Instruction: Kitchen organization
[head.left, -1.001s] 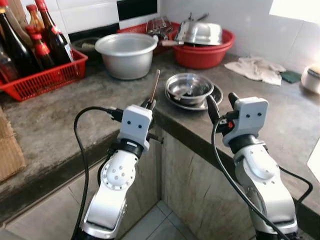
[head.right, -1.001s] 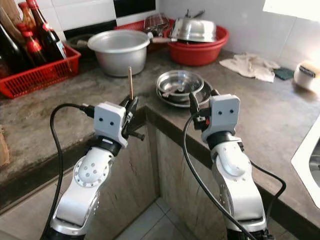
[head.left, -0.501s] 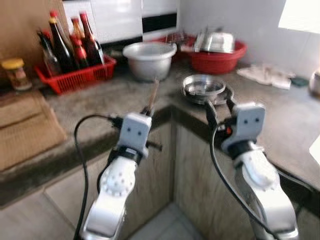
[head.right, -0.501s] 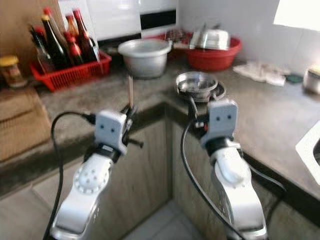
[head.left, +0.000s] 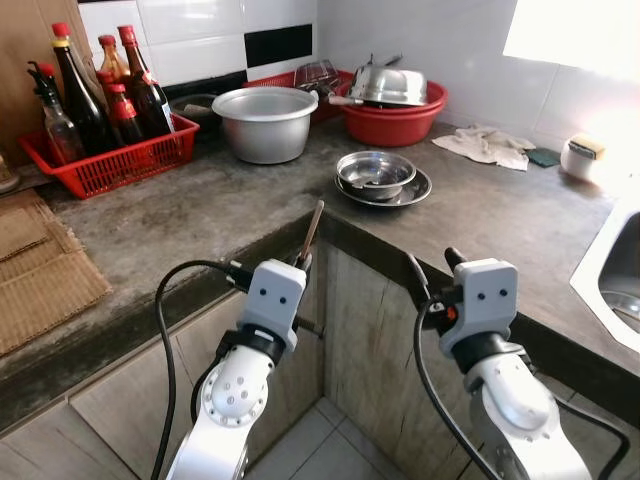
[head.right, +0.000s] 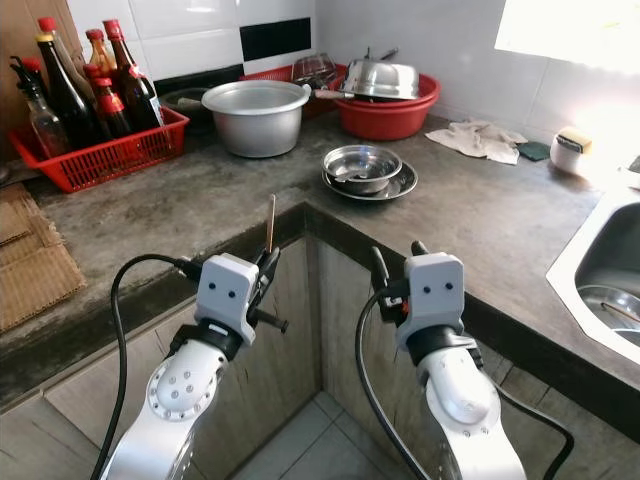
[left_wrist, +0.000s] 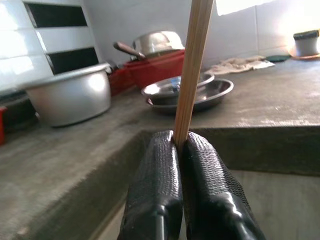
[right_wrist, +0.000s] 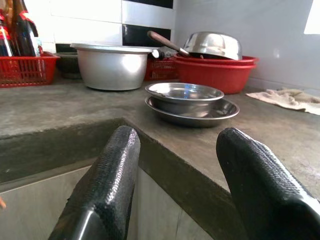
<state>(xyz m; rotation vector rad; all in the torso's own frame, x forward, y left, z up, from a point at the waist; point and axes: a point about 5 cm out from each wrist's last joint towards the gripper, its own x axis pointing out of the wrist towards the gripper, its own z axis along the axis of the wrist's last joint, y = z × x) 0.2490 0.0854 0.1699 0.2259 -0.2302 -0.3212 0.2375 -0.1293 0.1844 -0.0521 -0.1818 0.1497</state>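
Note:
My left gripper (head.left: 302, 262) is shut on a thin wooden stick (head.left: 312, 224) that stands upright from between its fingers (left_wrist: 165, 165), held in front of the counter's inner corner. My right gripper (head.left: 433, 265) is open and holds nothing, its fingers (right_wrist: 107, 170) wide apart, in front of the counter edge. On the grey stone counter (head.left: 200, 210) beyond them sits a steel bowl (head.left: 376, 174) nested in a shallow steel plate (head.left: 415, 190).
Behind stand a large aluminium pot (head.left: 265, 122), a red basin (head.left: 395, 105) holding a steel lidded pan, and a red basket (head.left: 110, 165) of bottles. A cloth (head.left: 487, 146) and sponge cup (head.left: 577, 158) lie right; a sink (head.right: 610, 290) at far right. Flattened cardboard lies left.
The camera has pulled back and up, so the counter sits farther off and more of it shows. Both grippers now sit lower, in front of the counter edge; the stick stays gripped.

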